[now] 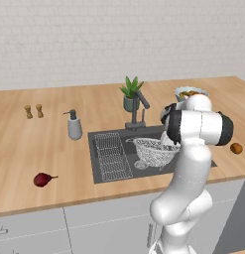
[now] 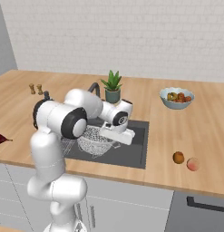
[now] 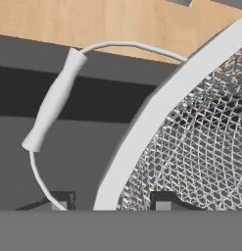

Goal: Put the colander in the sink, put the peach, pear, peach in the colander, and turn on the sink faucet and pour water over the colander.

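Note:
The colander (image 1: 153, 152) (image 2: 91, 141) sits inside the dark sink (image 1: 153, 174) (image 2: 131, 155), right of the wire rack (image 1: 113, 155). In the hand view its white rim and mesh wall (image 3: 201, 147) run up between my fingertips, with its white handle (image 3: 54, 105) to the left. My gripper (image 3: 112, 200) is open and straddles the rim, with a gap on each side. The maroon pear (image 1: 42, 179) (image 2: 0, 139) lies on the counter far left of the sink. Two peaches (image 2: 178, 157) (image 2: 193, 164) rest on the counter to the right. The faucet (image 1: 138, 106) stands behind the basin; no water runs.
A blue-grey fruit bowl (image 1: 189, 92) (image 2: 177, 98) and a potted plant (image 1: 130, 94) (image 2: 112, 88) stand behind the sink. The soap dispenser (image 1: 74, 125) is left of the basin, and two small shakers (image 1: 33, 111) are further left.

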